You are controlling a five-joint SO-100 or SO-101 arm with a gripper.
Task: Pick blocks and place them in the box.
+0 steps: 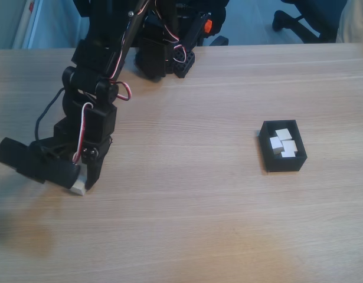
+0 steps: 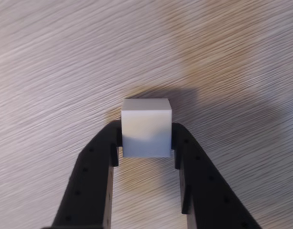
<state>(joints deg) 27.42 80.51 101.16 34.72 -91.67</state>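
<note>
In the fixed view, the pincer is low over the desk, far to the left of the box, which already holds several blocks; one pale block sits at its tips, apparently the last outside. Bare desk lies between them, its near edge out of sight. In the wrist view, the pincer is clamped on that block.

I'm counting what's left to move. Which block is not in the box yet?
The block between the gripper fingers, on the table at the fixed view's left. The other blocks lie inside the black box.
</note>
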